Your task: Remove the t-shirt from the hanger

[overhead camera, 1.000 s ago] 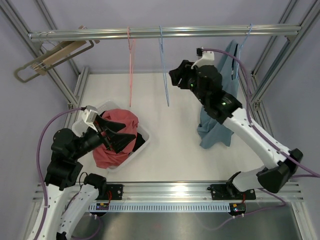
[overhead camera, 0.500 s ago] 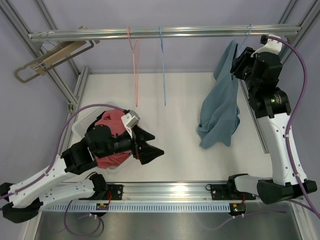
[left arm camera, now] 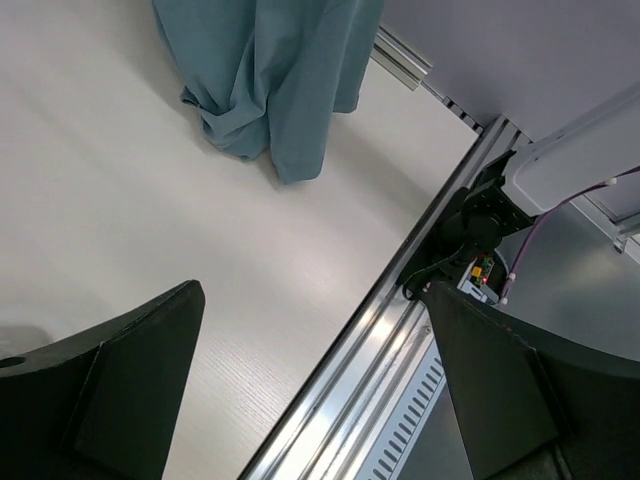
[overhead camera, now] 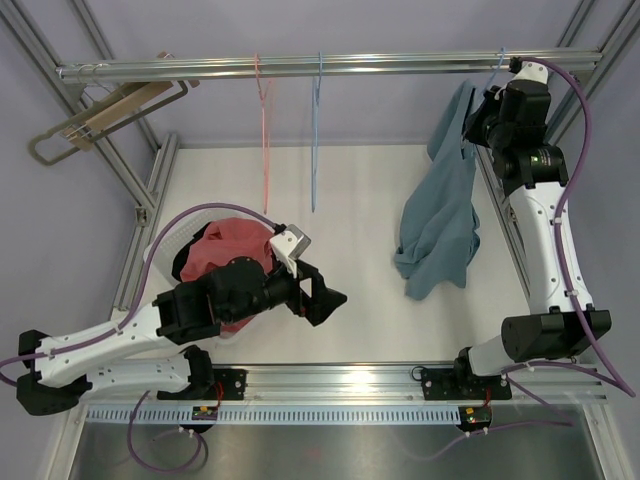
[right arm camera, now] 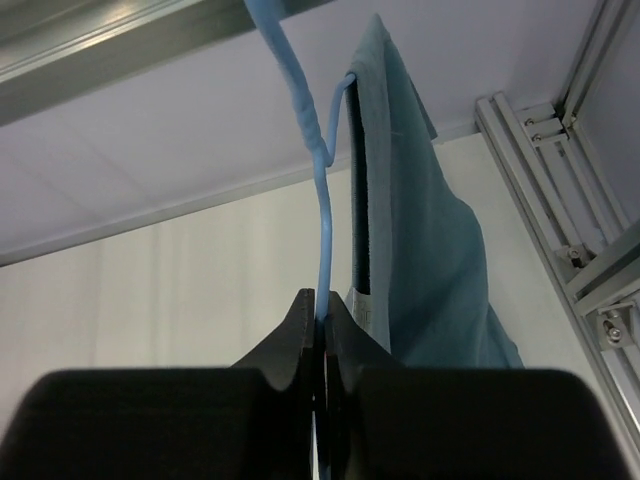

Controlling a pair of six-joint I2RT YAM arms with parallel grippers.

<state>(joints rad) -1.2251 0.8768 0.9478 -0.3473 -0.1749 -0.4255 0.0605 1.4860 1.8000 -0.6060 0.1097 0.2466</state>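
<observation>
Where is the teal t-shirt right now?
Top view, far right: the teal t-shirt hangs from the blue hanger at the right end of the rail, next to the right gripper, which pinches the hanger wire.

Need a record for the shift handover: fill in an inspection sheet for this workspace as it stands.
Surface: white table, bare in the middle.
Job's things: teal t-shirt on its blue hanger, hung from the rail; hem bunched on the table.
Clutter: red garment heaped at left; pink hanger and a blue spare hanger on the rail; wooden hangers at its left end.
Grippers: right tool shut on the blue hanger's wire below the hook; left tool open, holding nothing, above the table.
Cables: purple cables loop off both arms.
Surroundings: aluminium frame; nothing else seen.
</observation>
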